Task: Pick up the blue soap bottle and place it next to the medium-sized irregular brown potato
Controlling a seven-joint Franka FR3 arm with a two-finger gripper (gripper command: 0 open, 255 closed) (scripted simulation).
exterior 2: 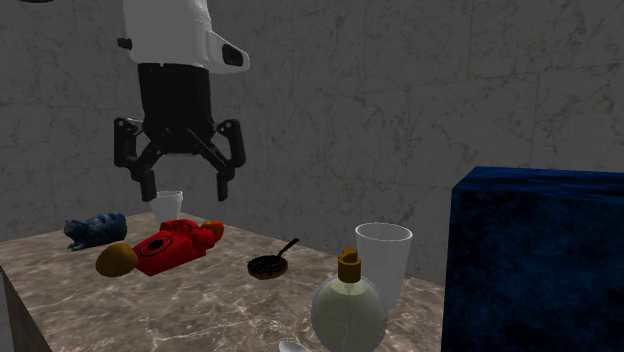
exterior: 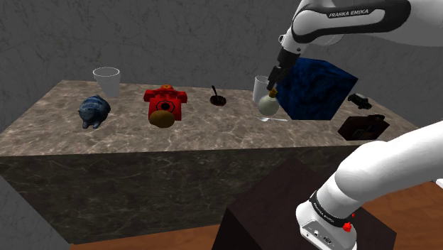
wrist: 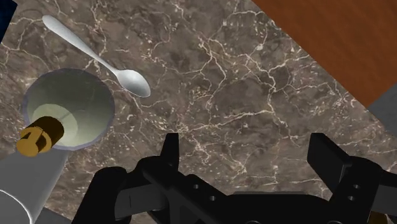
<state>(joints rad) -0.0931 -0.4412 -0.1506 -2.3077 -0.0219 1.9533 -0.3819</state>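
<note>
As we have not yet gripped the bottle [wrist: 70, 108], our jaws stand apart over the table [wrist: 254, 83] beside it. The potato [exterior: 164, 118] lies well apart.

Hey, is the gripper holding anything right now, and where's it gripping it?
Nothing is held: the gripper has its fingers apart above the marble counter, beside the pale round bottle.

In the second exterior view, the pale round bottle [exterior 2: 347, 312], lower than the claw [exterior 2: 178, 172] and off to its side, has its base cut off by the picture's edge. The spoon [exterior 2: 291, 347] beside it shows only a tip.
</note>
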